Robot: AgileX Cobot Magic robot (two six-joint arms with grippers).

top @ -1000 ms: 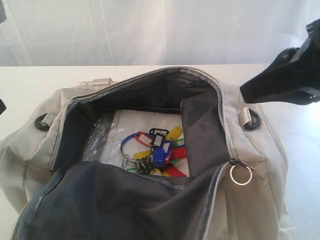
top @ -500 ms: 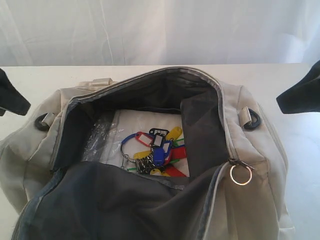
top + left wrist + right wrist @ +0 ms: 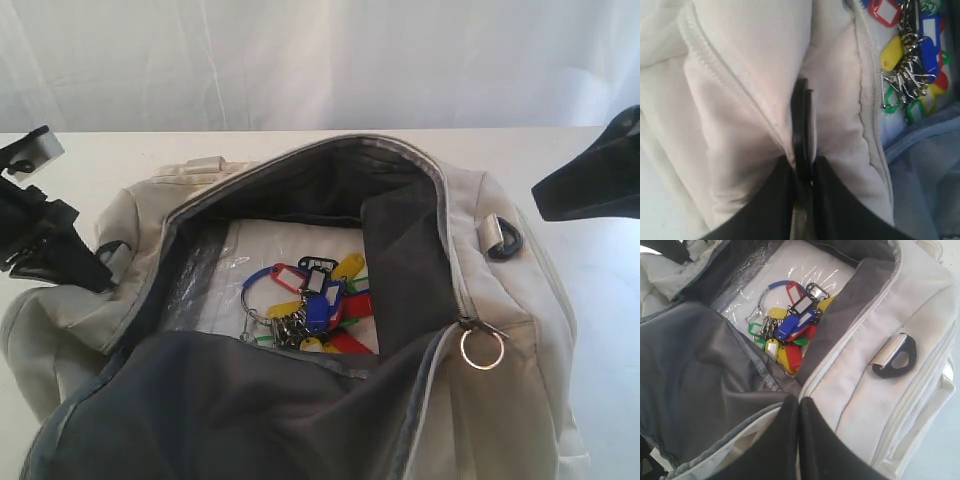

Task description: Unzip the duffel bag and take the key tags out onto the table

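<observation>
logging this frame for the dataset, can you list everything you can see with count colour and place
duffel bag: one, cream-beige with dark grey lining, on the table, main zip open
key tags: one bunch, yellow, green, red, blue and black on metal rings, on the bag's floor
ring pull: one, metal, on the zip at the bag's right side
D-rings: two, black, one at each end of the bag
table: one, white, under the bag
backdrop: one, white, behind the table
left tool: black, shut on the bag's left D-ring
right tool: black, shut, above the bag's right side, holding nothing
</observation>
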